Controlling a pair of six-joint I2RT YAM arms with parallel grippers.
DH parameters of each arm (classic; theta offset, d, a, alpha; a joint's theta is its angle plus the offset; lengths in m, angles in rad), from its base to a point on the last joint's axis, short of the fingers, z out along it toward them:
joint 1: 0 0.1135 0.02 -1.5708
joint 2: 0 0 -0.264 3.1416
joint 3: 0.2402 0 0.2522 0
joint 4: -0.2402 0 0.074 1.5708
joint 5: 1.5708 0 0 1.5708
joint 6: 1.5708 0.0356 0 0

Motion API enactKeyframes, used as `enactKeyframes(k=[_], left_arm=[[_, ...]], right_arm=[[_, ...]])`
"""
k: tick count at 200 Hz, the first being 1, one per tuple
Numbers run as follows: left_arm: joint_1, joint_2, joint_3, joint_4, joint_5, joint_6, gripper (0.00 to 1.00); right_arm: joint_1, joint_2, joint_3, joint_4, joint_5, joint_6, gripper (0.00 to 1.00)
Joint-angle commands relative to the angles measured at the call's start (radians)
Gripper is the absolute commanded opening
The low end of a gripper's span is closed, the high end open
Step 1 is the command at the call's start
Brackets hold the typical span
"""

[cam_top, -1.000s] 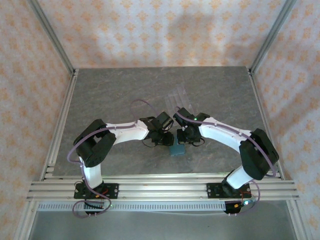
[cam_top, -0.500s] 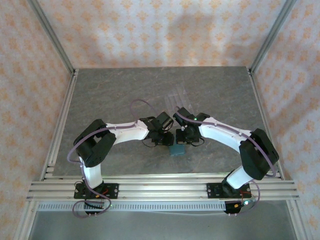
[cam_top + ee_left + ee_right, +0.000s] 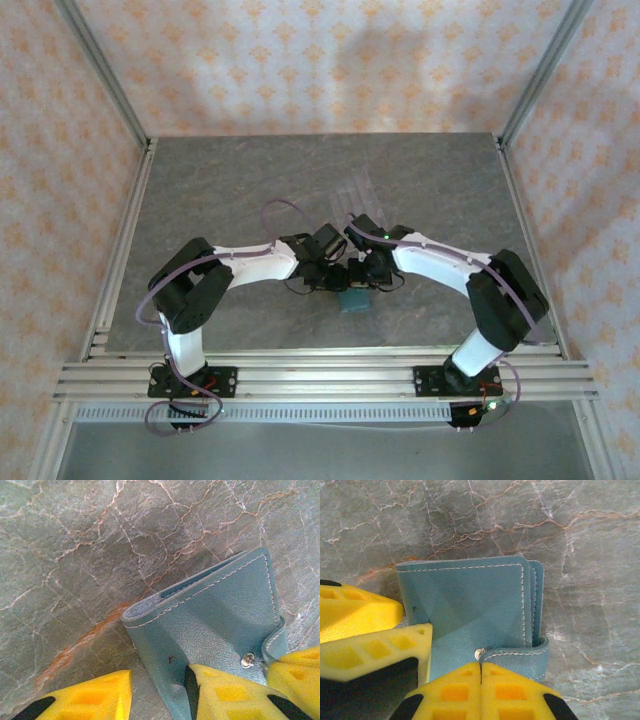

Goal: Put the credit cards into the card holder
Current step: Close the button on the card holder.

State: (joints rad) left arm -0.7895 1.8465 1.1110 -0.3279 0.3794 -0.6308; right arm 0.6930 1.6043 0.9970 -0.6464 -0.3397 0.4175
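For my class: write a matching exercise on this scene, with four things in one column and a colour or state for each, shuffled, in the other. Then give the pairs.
Column one
1. teal leather fold-over card holder
2. left gripper
3. right gripper
4. small round snap stud

Column two
A. yellow fingers pressed together
B. pale silver, set on the card holder
C. yellow fingers standing apart
D. folded, lying on the grey marbled table

Pairs: 1-D, 2-C, 3-A, 4-B
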Motion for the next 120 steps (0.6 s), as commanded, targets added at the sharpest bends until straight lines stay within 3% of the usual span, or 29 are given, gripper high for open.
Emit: enactKeyframes(k=[1, 120], left_arm=[[0.007, 0.035, -0.013, 0.016, -0.008, -0.008, 0.35], [0.007, 0.043, -0.014, 0.021, -0.006, -0.009, 0.35]], right_arm=[[-0.001, 0.017, 0.018, 0.019, -0.023, 0.001, 0.0], [-0.016, 0.08, 0.037, 0.022, -0.041, -0.008, 0.0]])
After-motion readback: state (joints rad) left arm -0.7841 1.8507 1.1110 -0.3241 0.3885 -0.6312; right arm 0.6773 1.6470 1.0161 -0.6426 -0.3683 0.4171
